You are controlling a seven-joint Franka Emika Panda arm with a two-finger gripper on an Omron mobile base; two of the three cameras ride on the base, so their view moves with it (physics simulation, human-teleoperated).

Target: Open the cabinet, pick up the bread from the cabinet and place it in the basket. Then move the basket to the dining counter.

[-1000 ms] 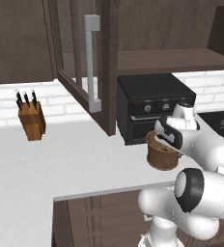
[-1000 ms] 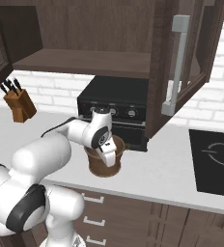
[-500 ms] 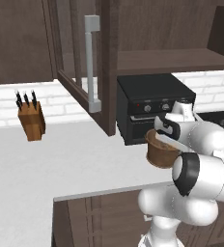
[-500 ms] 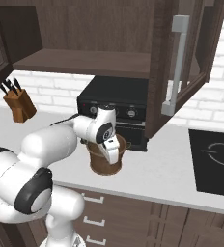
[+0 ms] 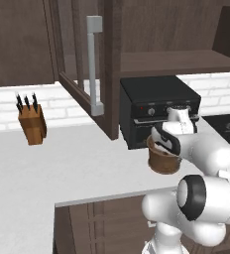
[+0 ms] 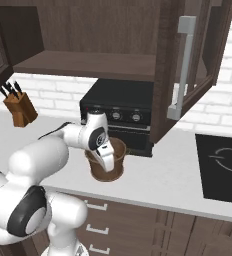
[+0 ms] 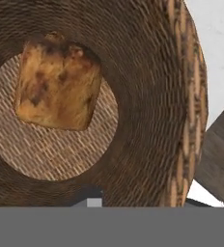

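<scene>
A knife block (image 5: 32, 124) stands at the far left of the white counter (image 5: 62, 168), well apart from the work; beside it the cabinet (image 5: 94, 64) hangs with its glass door swung wide and its shelf bare, and the black oven (image 5: 156, 111) sits under that shelf. Right of centre, just in front of the oven, the basket (image 5: 161, 159) stands upright on the counter, and the white arm bends down over it so that the gripper (image 5: 166, 144) sits at the basket's mouth. From the hand's own camera the bread (image 7: 56, 89) lies flat on the woven floor of the basket, loose, with nothing clamped on it. The jaws straddle the near wall of the basket, one finger seemingly inside and one outside, the rim (image 7: 184, 120) running between them; whether they already pinch the wall or remain slack cannot be told. With the loaf delivered, the step in hand looks like taking the basket by its rim, so the grip needs the wall centred between the fingers before the lift toward the dining counter.
</scene>
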